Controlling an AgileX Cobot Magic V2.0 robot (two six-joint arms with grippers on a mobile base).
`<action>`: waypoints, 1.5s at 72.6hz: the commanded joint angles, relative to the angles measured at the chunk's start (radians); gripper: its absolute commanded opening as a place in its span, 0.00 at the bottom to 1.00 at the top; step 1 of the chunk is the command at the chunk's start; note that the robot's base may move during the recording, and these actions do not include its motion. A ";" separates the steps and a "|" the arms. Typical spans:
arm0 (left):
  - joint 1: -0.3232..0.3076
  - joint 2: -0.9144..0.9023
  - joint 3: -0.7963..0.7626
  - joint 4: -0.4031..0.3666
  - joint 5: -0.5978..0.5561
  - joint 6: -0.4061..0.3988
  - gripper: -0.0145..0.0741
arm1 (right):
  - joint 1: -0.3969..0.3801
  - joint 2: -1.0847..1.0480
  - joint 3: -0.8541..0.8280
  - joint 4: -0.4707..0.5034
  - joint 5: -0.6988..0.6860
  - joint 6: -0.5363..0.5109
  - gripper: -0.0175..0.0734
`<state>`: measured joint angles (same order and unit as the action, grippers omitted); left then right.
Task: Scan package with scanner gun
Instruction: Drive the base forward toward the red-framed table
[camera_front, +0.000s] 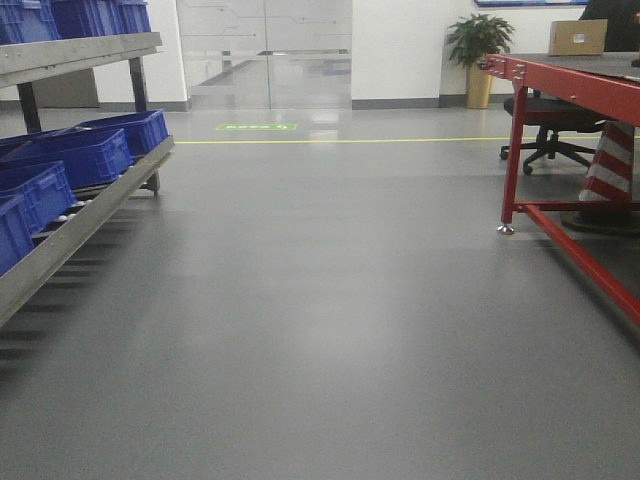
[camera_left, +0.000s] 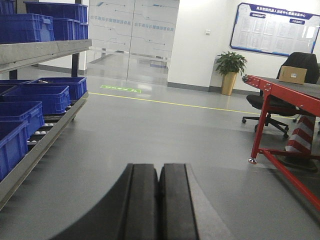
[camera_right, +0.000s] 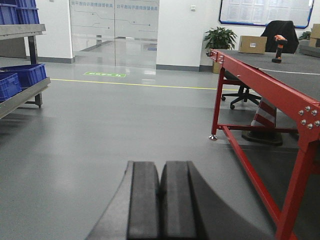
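Grippers over floor; package and scanner on table, far right.
Blue crates are sitting on the grey rack at left. The left gripper and right gripper are hovering over grey floor, pads pressing together, gripping nothing. At right, the package is resting at the red table's far end. The scanner gun is standing upright to its right, not touching it.
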<state>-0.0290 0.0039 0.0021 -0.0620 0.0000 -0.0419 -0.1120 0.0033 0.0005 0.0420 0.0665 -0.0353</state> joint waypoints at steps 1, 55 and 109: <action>-0.006 -0.004 -0.002 0.001 -0.018 -0.004 0.04 | -0.003 -0.003 0.000 -0.006 -0.015 -0.002 0.01; -0.006 -0.004 -0.002 0.001 -0.018 -0.004 0.04 | -0.003 -0.003 0.000 -0.006 -0.015 -0.002 0.01; -0.006 -0.004 -0.002 0.001 -0.018 -0.004 0.04 | -0.003 -0.003 0.000 -0.006 -0.015 -0.002 0.01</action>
<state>-0.0290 0.0039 0.0021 -0.0620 0.0000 -0.0419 -0.1120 0.0033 0.0005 0.0420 0.0665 -0.0353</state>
